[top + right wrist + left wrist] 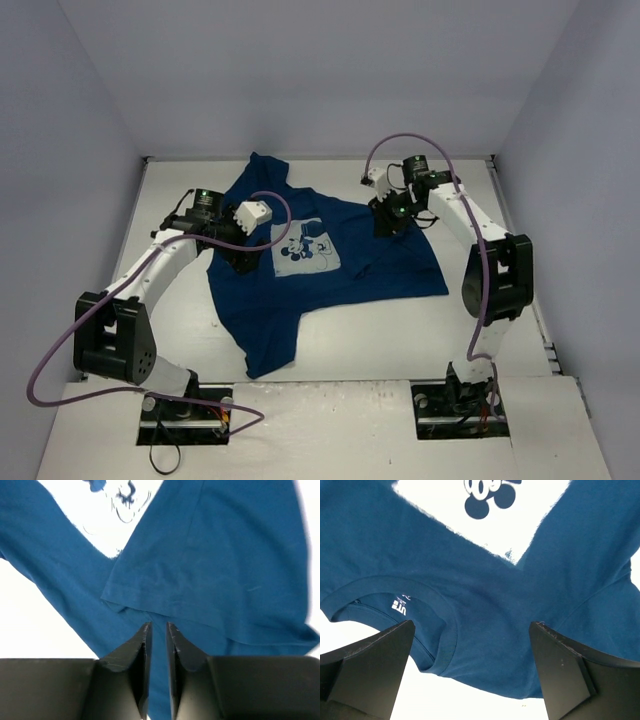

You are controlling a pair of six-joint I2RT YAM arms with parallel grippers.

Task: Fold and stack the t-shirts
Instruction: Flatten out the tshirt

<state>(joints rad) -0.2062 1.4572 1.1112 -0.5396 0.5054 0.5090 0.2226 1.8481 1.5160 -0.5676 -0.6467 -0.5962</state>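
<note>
Print point(445, 505) on t-shirt point(485, 605) cut off above left gripper point(471, 624).

Navy t-shirt point(350, 278) lies chest-up and sideways mid-bench point(400, 340), rumpled. Pale square mouse print point(305, 252) faces up. Collar point(440, 630) points left, and one sleeve point(200, 580) looks folded over the body.

The left arm point(158, 262) and right arm point(466, 212) have white link shells, chunky black joint housings and black bases. A purple cable point(405, 136) loops along each, and a green lamp point(203, 195) glows near each wrist. The left end effector point(472, 630) and right end effector point(158, 627) carry matte black, wedge-shaped fingers point(375, 665).
</note>
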